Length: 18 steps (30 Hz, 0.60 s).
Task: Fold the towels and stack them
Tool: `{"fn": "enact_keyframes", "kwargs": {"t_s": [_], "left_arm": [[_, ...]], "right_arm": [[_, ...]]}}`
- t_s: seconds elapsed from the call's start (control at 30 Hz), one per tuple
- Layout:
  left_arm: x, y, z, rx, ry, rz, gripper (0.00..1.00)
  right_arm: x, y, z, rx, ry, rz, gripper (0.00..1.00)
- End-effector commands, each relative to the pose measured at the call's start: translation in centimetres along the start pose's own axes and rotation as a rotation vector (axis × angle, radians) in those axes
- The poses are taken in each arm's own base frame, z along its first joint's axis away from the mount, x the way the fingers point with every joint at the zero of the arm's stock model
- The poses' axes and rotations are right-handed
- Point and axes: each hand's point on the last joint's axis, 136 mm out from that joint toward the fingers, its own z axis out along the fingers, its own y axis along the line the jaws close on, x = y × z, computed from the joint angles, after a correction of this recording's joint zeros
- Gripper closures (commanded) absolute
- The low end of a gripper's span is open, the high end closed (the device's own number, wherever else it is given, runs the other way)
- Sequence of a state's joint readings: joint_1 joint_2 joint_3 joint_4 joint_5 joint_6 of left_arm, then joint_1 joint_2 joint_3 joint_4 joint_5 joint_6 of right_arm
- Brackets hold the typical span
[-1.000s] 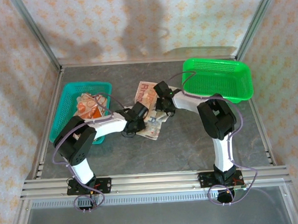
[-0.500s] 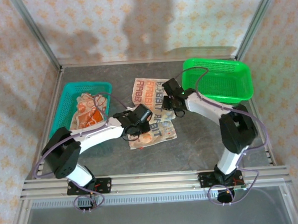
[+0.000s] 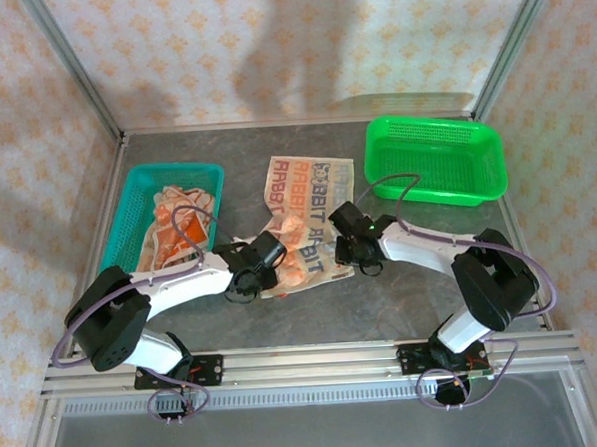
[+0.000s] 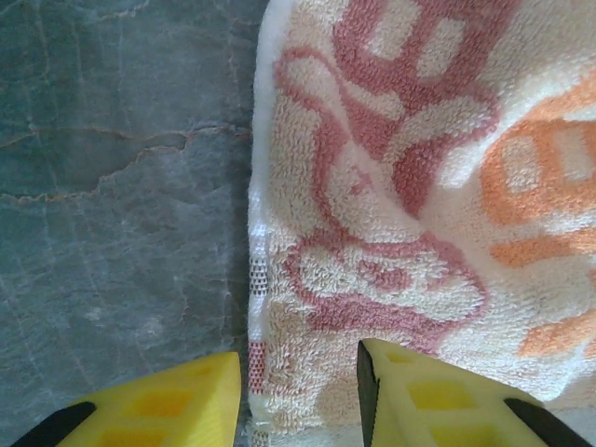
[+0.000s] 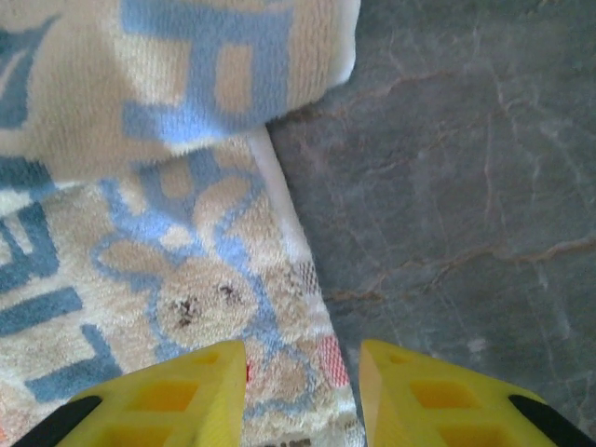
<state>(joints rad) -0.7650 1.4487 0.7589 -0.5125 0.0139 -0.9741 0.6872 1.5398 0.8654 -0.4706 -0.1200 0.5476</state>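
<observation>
Bright even light, soft shadows on back wall, sharp close-ups

Nubby terry-cloth towel on matt, veined stone-look tabletop

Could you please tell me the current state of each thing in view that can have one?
cream towel: spread on the table, partly rumpled, not folded.
orange towels: crumpled in a heap, unfolded.
teal basket: holding the orange towels.
green basket: empty.
left gripper: open, over the cream towel's edge.
right gripper: open, over the cream towel's edge.
</observation>
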Motion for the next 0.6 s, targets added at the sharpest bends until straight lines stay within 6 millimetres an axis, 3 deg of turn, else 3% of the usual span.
{"fn": "enact_keyframes", "kwargs": {"t_s": [0.0, 0.3, 0.57], "left_arm": [[0.3, 0.7, -0.3, -0.024, -0.016, -0.004, 0.62], [2.0, 1.2, 0.1, -0.050, 0.012, 0.015, 0.63], [2.3, 1.3, 0.9, -0.075, 0.021, 0.037, 0.63]], "right_arm": [[-0.1, 0.2, -0.8, -0.012, -0.043, 0.015, 0.63], [1.2, -0.4, -0.4, 0.008, -0.027, 0.010, 0.63], [1.8, -0.3, 0.5, 0.019, -0.004, -0.002, 0.63]]}}
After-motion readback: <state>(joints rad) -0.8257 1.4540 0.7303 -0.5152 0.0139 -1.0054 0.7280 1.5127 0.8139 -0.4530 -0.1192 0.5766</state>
